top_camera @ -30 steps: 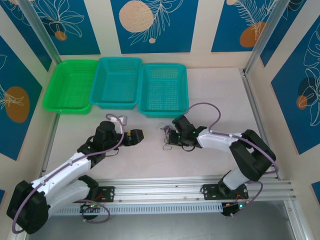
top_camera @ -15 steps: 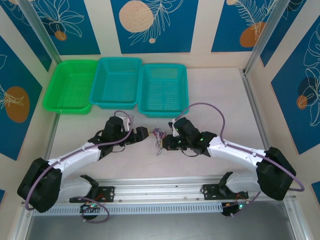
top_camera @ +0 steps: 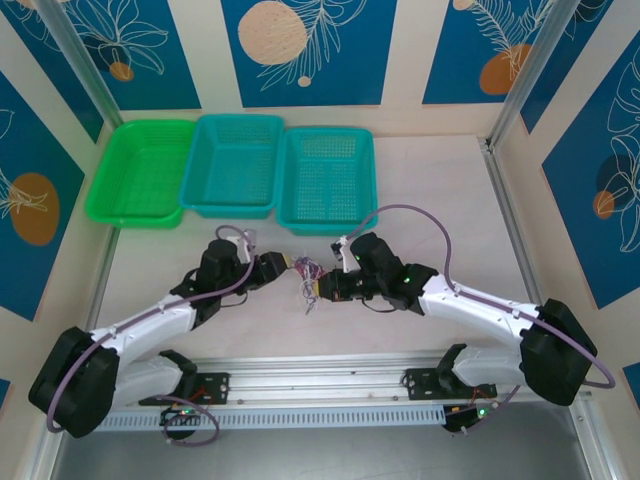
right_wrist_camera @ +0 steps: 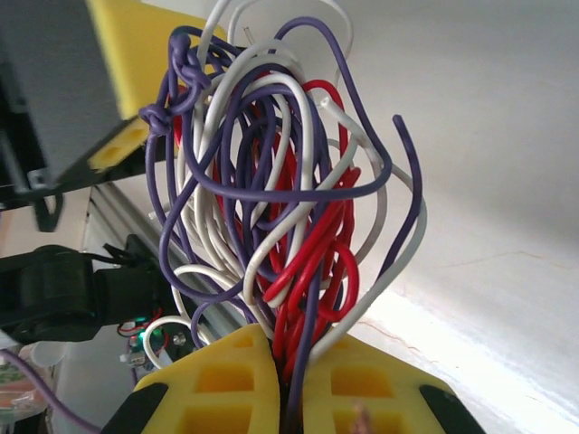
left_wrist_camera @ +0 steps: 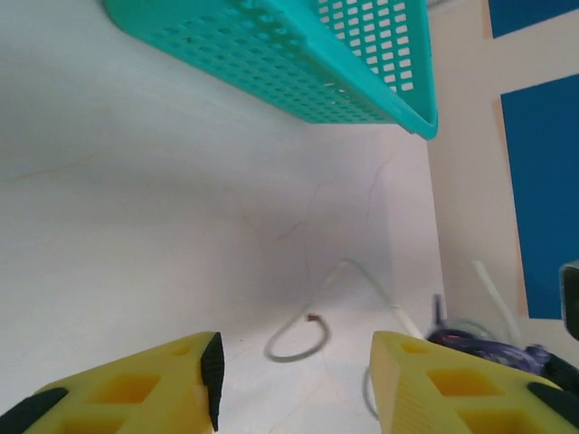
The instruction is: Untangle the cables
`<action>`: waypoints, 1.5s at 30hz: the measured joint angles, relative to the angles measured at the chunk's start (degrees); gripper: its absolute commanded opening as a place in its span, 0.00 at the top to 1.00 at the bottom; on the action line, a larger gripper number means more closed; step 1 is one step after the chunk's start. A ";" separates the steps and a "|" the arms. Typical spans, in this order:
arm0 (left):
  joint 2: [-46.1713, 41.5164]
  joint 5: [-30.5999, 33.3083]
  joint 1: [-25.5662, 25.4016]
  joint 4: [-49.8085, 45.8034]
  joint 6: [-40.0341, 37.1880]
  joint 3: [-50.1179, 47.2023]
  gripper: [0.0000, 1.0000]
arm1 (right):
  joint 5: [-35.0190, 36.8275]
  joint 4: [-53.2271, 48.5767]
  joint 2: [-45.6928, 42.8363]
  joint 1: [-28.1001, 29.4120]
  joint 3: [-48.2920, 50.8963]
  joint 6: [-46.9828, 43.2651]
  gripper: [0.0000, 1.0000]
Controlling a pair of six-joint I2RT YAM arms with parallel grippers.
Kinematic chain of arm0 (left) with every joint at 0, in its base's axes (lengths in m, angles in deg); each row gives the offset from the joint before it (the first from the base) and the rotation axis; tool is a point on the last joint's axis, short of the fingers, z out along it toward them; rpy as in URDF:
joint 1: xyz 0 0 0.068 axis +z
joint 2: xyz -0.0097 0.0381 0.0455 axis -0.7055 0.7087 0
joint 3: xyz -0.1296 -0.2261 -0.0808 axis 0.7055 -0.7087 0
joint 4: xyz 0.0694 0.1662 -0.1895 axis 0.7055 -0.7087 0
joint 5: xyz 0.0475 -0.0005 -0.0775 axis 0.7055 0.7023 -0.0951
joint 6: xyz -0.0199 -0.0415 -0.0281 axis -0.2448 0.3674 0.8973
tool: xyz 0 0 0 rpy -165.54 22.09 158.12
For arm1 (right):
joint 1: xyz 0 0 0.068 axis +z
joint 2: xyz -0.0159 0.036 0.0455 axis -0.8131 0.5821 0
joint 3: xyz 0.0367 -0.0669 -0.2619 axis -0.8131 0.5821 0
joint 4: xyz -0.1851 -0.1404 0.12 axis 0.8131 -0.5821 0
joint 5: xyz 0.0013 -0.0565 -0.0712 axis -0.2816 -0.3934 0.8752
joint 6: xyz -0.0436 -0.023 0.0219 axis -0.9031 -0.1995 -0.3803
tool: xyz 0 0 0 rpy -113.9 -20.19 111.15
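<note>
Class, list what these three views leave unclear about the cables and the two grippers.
- Top view: the cables are too small to trace single strands.
- Right wrist view: the strand ends vanish inside the shut right gripper; some loops run off the upper edge.
- Left wrist view: one finger of the open left gripper hides most of the tangle.

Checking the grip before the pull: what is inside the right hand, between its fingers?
The cables: red, white and purple strands run down into the right hand, pinched between its yellow fingers. Their ends are covered by the fingers, so which strands are truly clamped cannot be seen.
</note>
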 measured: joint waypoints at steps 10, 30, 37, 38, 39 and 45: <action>-0.61 -0.76 0.17 7.85 8.94 -2.54 0.49 | -2.58 3.91 -0.59 0.02 0.00 0.81 1.00; -11.58 7.02 0.81 5.11 7.98 -5.64 1.00 | -2.80 9.64 -1.90 -0.98 3.34 5.22 1.00; -25.18 11.19 8.02 -8.68 3.78 -6.47 1.00 | -1.84 8.07 -10.16 -10.08 12.50 7.04 0.98; -27.02 11.23 8.24 -10.95 2.56 -6.47 1.00 | -2.29 7.76 -10.64 -10.99 13.25 6.93 0.97; -28.33 11.28 8.22 -12.87 1.29 -6.47 1.00 | -2.84 7.48 -10.71 -11.32 13.44 6.56 0.97; -29.55 11.61 8.31 -18.12 -5.77 -6.45 1.00 | -4.72 4.57 -9.49 -10.43 12.72 3.34 1.00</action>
